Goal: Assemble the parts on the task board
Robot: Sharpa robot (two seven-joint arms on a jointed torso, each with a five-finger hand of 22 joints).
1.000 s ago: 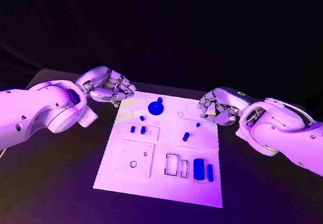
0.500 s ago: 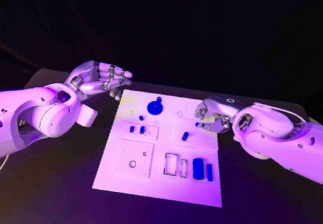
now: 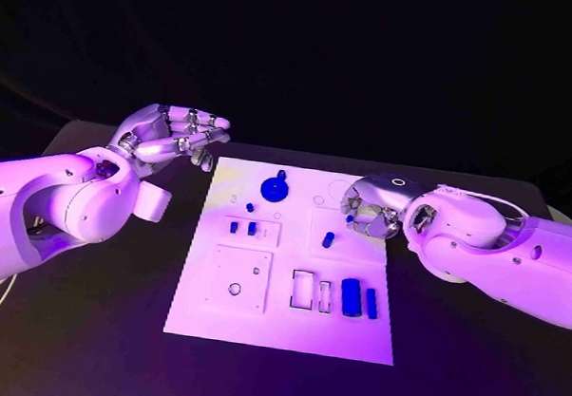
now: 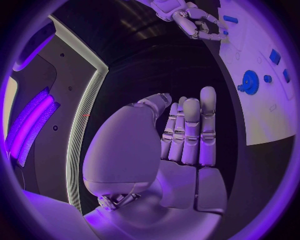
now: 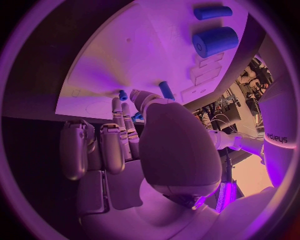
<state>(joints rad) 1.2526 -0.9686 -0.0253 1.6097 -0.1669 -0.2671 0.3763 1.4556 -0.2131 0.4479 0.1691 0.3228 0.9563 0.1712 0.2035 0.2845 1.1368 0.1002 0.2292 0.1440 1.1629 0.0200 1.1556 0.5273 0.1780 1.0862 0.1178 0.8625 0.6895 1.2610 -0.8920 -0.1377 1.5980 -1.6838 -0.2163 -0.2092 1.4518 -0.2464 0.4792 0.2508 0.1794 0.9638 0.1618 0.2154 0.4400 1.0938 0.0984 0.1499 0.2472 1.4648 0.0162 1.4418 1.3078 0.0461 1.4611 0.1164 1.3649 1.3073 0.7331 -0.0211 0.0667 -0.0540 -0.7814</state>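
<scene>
The white task board lies in the middle of the black table. On it are a blue gear, several small blue pegs and two blue blocks. My left hand is raised off the board's far left corner, fingers straight and together, holding nothing. My right hand hangs over the board's far right part with its fingers curled down beside a small peg. At the wrist its fingertips sit next to the peg; whether they touch it is unclear.
Empty cut-outs and a square plate lie on the board's near half. Bare black table surrounds the board. The left wrist view shows the gear and my right hand beyond it.
My left hand has risen and turned. My right hand has moved inward over the board, down toward the small peg. The parts have not moved.
</scene>
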